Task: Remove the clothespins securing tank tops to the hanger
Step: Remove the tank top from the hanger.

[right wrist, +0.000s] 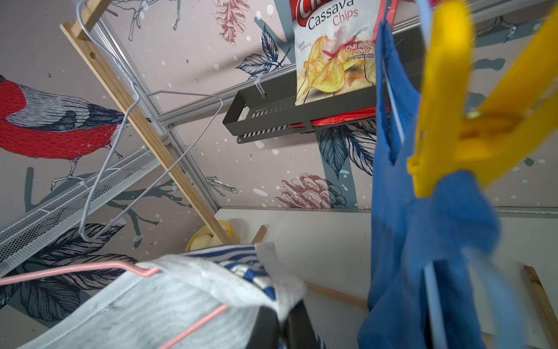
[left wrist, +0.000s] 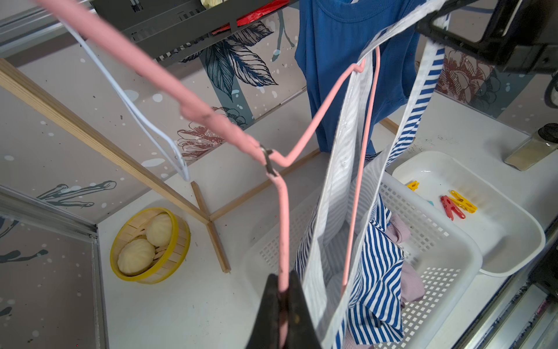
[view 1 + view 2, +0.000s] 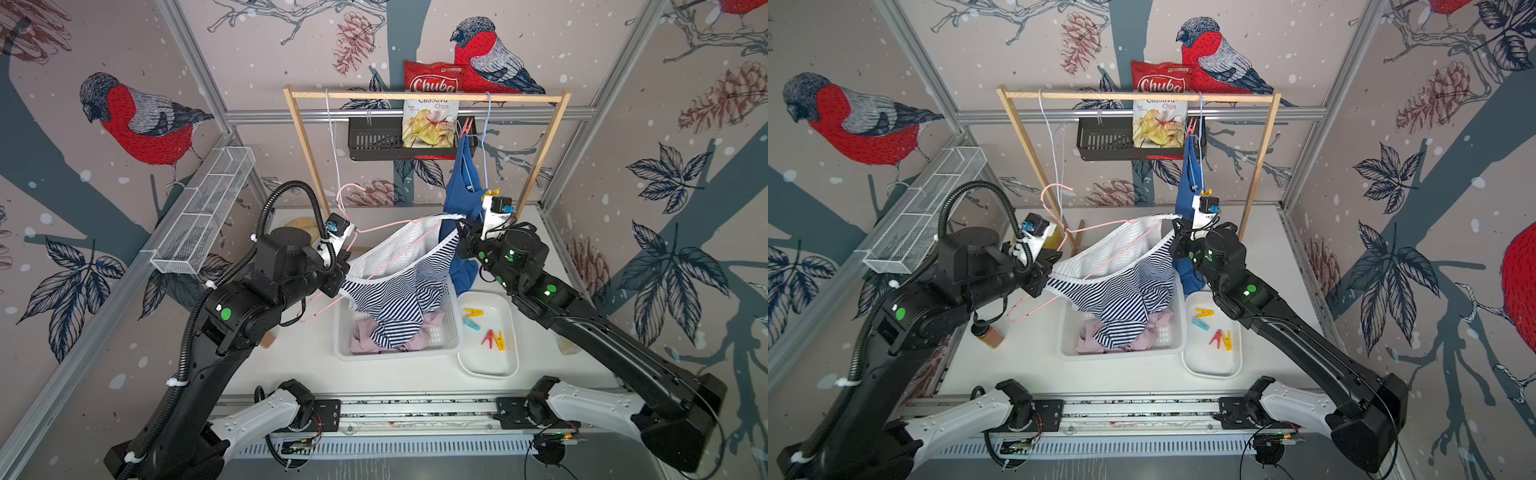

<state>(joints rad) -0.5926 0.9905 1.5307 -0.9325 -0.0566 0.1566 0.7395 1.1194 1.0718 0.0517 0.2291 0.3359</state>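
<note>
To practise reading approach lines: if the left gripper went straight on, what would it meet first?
Probably the navy-and-white striped cloth tank top, draped right beside the left gripper; depth is unclear.

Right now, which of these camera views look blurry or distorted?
Right wrist view: the yellow clothespin and blue tank top near the lens are out of focus, and the chips bag behind is sharp. Left wrist view: the pink hanger is soft close up. Both top views: the wide-angle lens splays the wooden rack posts outward.

Glossy plastic clothespins (image 3: 473, 311) — matt striped cloth top (image 3: 399, 299), bare wooden rack (image 3: 357, 95).
</note>
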